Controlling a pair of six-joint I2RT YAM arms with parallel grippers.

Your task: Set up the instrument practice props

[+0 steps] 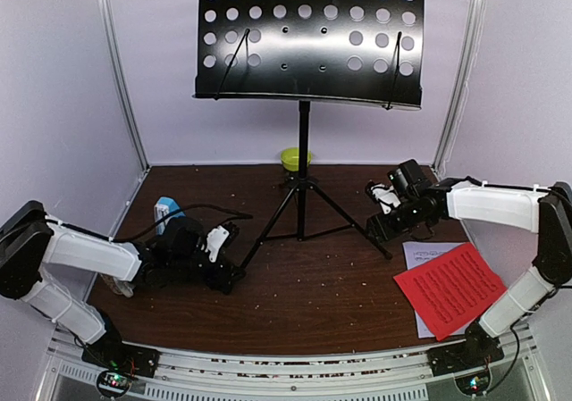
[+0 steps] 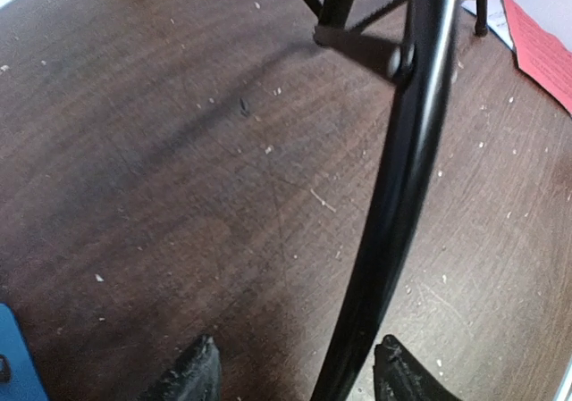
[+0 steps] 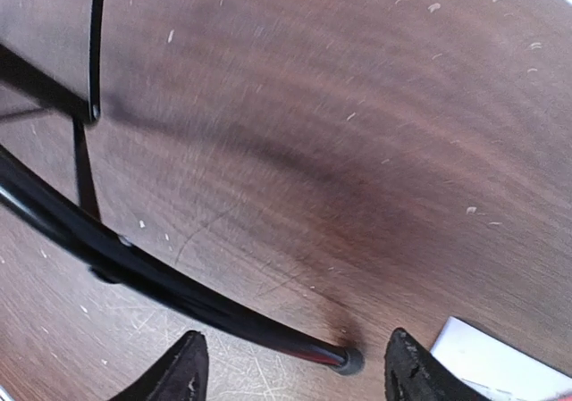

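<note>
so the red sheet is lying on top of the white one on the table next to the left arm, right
Not quite. The red sheet does lie on top of the white sheet on the table, but next to the right arm, not the left. The top external view shows it.

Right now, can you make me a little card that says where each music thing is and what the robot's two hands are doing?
Music stand: upright, middle back of the table, shelf bare
Red sheet: flat at the right, lying partly on the white sheet
Metronome: blue, at the left side
Left gripper: open, a stand leg between its fingers
Right gripper: open, the foot of another leg between its fingers
Green bowl: behind the stand's pole
</note>
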